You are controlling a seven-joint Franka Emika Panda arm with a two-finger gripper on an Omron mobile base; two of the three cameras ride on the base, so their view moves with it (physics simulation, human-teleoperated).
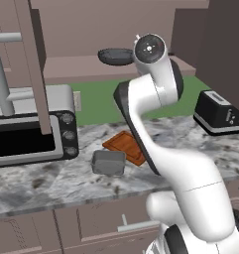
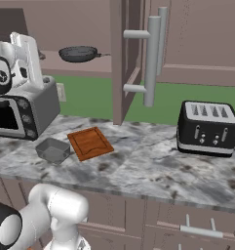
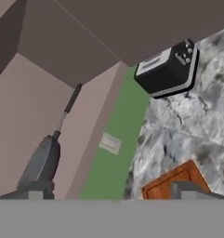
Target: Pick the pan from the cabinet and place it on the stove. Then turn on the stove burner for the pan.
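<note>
We see the pan (image 2: 78,53) resting on the open cabinet's (image 2: 120,58) shelf, handle toward the door; the tool (image 3: 111,191) hangs near it, fingers apart and empty; below, a wooden board (image 2: 89,142) and grey tin (image 2: 53,149) lie on the counter (image 2: 153,168).

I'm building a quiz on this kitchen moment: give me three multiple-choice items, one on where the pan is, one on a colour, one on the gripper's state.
1. Where is the pan?
A. on the cabinet shelf
B. on the counter
C. on the cutting board

2. What colour is the toaster?
A. red
B. black
C. white

3. How is the gripper?
A. shut on the pan's handle
B. shut on the tin
C. open, holding nothing

Answers:
1 A: both base views show the pan lying on the open cabinet's bottom shelf, above the counter.
2 B: its body is black with a silver trim.
3 C: in the hand view the fingertips stand wide apart with nothing between them.
</note>
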